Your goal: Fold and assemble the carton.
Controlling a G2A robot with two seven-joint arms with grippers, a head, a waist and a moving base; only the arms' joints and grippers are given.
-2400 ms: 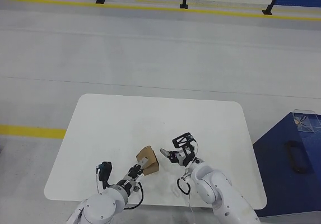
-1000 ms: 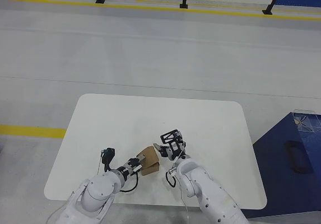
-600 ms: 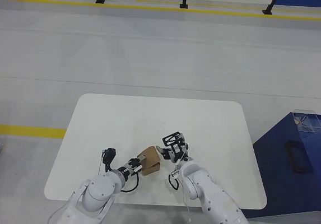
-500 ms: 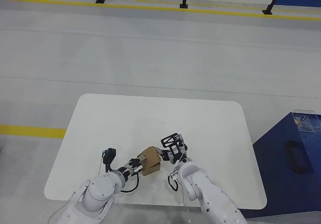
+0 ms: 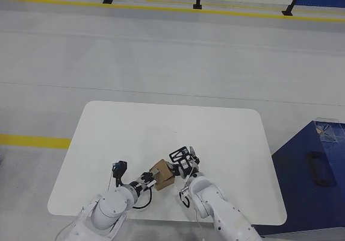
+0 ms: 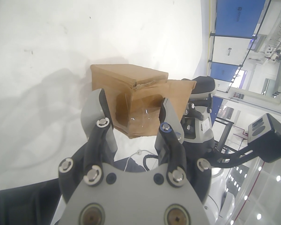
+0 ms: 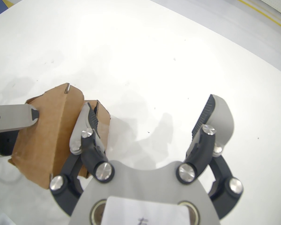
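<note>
A small brown cardboard carton (image 5: 162, 173) sits near the front edge of the white table (image 5: 160, 123), partly folded, with a flap sticking out on one side. My left gripper (image 6: 134, 112) is shut on the carton (image 6: 131, 80), one finger on each side wall. My right gripper (image 7: 152, 115) is open beside the carton (image 7: 49, 129). One of its fingers (image 7: 90, 118) lies against the carton's flap, while the other hangs over bare table. From above, the left gripper (image 5: 147, 179) holds the carton from the near left and the right gripper (image 5: 179, 164) stands at its right.
A blue cabinet (image 5: 323, 175) stands off the table's right side. Grey floor with yellow lines surrounds the table. The far half of the table lies free.
My right gripper has moved left across the table until one finger touches the carton. The left gripper has taken hold and shifted the carton slightly to the right.
</note>
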